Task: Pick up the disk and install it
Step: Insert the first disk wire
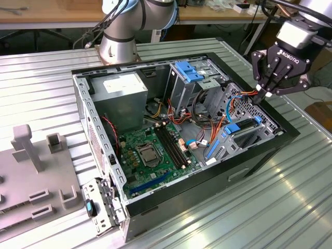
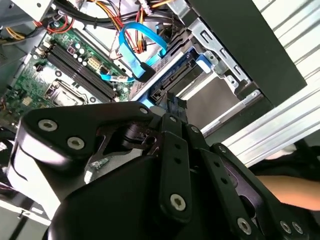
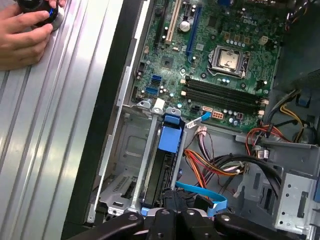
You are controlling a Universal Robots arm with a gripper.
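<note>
Where the black steel computer case (image 1: 171,205) lies open on its side in the exterior view, the black gripper (image 1: 265,95) hangs over the case's edge on the exterior view's right. Its jointed fingers are pressed together to a point with nothing between them. Just below it the disk (image 1: 246,137), a dark flat slab framed by bright blue plastic rails, sits in the perforated metal bay at that end of the case. A green motherboard (image 1: 150,150) covers the case floor, a grey power-supply box (image 1: 122,91) stands at the far side, and beside it is a silver drive cage (image 1: 189,85) topped by a blue latch. Red, yellow and orange wires tangle between cage and bay. The case rests on a ribbed aluminium table (image 1: 280,207), with grey blocky fixtures (image 1: 31,155) on the exterior view's left and a wooden bench (image 1: 52,15) far behind. In the second wrist view the fingertips (image 2: 176,106) meet just over the disk's (image 2: 175,80) edge, near a looping flat blue cable (image 2: 142,45); I cannot tell whether they touch the disk. In the first wrist view the disk (image 3: 162,170) stands on edge in its bay beside the motherboard, and a person's hand (image 3: 22,35) rests on the table, gripping a small dark round object.
</note>
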